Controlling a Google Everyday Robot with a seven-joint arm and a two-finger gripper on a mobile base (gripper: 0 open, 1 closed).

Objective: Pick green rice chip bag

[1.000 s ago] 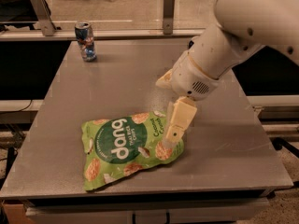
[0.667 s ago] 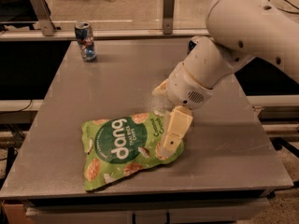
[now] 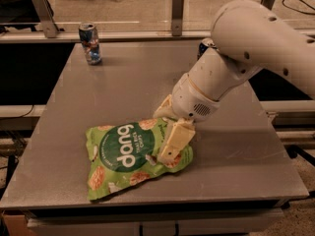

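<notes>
Counted on 1 grey table: 1 green rice chip bag, 1 can, and 1 dark blue-and-white item mostly hidden behind the arm, too covered to name.

For the bag: flat on the tabletop near the front edge, left of centre, label side up. Turned so that the white "dang" lettering climbs toward the back of the table. Shows 1 dark green circle, with round tan chips pictured around it. Not lifted anywhere.

For the can: upright at the far left corner, well apart from the bag.

Also 1 white arm, reaching in from the upper right and sloping down toward the bag. At its end, 1 cream-coloured gripper, down on the bag's right end and touching the crinkled top surface there. Wide or narrow: cannot tell, with the wrist covering most of it.
</notes>
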